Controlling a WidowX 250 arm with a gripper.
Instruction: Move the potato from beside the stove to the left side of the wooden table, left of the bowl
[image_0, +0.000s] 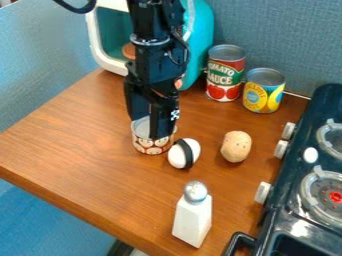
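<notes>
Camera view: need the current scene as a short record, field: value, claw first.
claw: hanging down at the patterned can's mouth; hold on it can't be told
patterned can: upright on the wooden table
nearest item: white oval object with black band, close by that can
right of it: tan potato-like object
front: white shaker with silver top, upright
back: red-and-green can and yellow-and-blue can, side by side, upright
behind arm: teal-and-white housing
right edge: dark stove with white knobs
</notes>
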